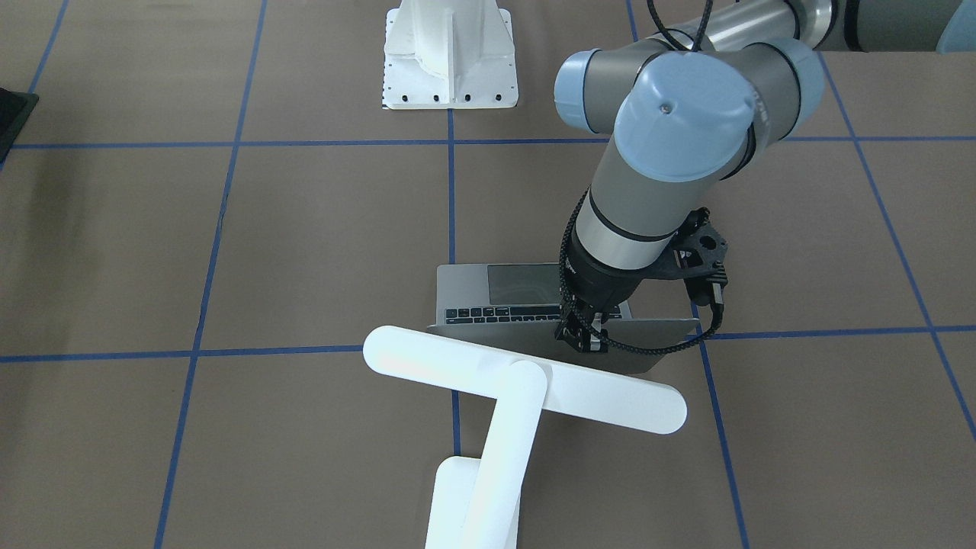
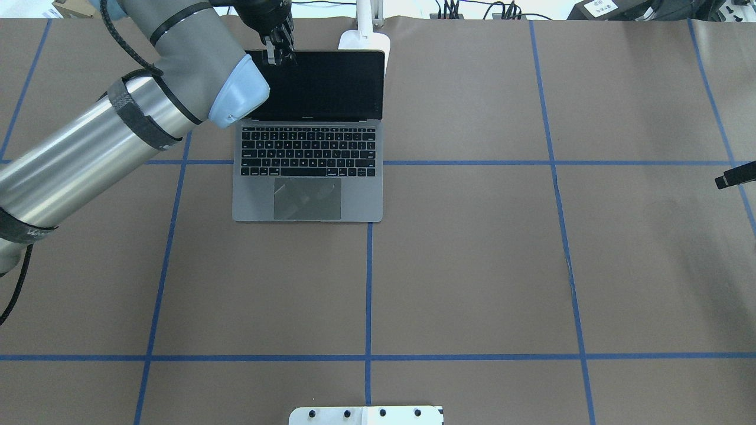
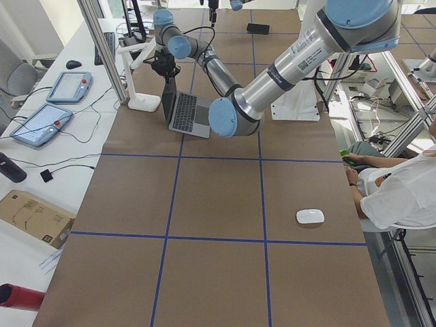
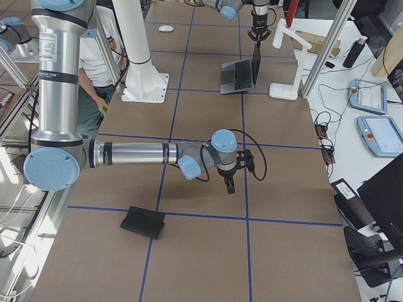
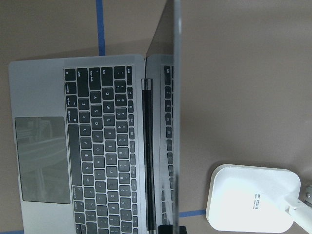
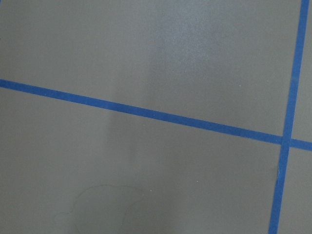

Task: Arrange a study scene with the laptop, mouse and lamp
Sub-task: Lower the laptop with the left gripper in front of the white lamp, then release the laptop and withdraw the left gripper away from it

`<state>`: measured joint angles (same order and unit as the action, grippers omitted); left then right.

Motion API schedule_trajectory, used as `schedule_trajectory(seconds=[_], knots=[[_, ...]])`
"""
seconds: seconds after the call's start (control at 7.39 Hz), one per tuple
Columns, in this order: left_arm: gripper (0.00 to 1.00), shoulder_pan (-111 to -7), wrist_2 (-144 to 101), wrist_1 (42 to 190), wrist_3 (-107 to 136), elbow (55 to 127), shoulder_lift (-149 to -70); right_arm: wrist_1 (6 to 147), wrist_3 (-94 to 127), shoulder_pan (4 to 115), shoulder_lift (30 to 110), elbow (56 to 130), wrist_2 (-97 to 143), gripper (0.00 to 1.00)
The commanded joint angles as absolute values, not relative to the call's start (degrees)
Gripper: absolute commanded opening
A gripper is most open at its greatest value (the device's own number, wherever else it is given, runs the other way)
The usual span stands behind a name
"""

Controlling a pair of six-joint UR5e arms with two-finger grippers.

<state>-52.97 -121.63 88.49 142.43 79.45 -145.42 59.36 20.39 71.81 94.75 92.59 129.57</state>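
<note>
Overhead exterior view is showing the slim space-grey metal laptop (image 2: pixel 307 177) sitting open at about 11 o'clock from the middle of the brown desk (image 2: pixel 472 265), black keys and grey trackpad facing the robot, dark screen standing close to upright. The left hand (image 2: pixel 277 50) is reaching down onto the lid's top edge near its 10 o'clock corner. Its fingers are set narrow, one on either side of that edge, seemingly pinching it. The wrist camera is looking straight down the lid edge-on, which fits that reading.

The white desk lamp with the long pill-shaped bar head (image 1: pixel 473 370) is standing at 12 o'clock of the laptop, its rectangular base just behind the lid and its head raised behind the screen.

The small glossy white oval mouse (image 3: pixel 310 216) is lying well apart — at about 4 o'clock of the laptop in the exterior left view, near a seated person. The right hand (image 4: pixel 230 184) is hovering over bare desk far from everything, and it is wide open.

So the step in hand looks like setting the lid angle. Next, the left hand is probably going to need to let go and lift clear without nudging the lamp — then the mouse needs fetching to the laptop's side, and being so flat it is likely calling for a low grasp.
</note>
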Motion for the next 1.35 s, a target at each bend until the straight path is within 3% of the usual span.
schedule_trajectory(seconds=[0.0,0.81,0.95,1.08,1.22], knots=[[0.00,-52.91,-120.59,89.38,145.36,77.87,-146.07,57.04,20.39,71.81,94.75,90.88,129.55,0.99],[0.00,-52.74,-120.32,91.92,145.64,76.91,-145.20,56.95,20.48,71.81,94.66,91.58,129.73,0.99],[0.21,-52.73,-120.32,92.46,145.72,76.90,-145.02,56.95,20.48,71.81,94.66,91.58,129.73,0.99],[0.47,-52.73,-120.32,92.46,145.20,76.99,-145.02,57.04,20.48,71.81,94.66,91.67,129.73,0.99],[0.56,-52.73,-120.32,93.51,144.85,77.08,-145.02,56.95,20.48,71.81,94.66,91.67,129.73,0.99]])
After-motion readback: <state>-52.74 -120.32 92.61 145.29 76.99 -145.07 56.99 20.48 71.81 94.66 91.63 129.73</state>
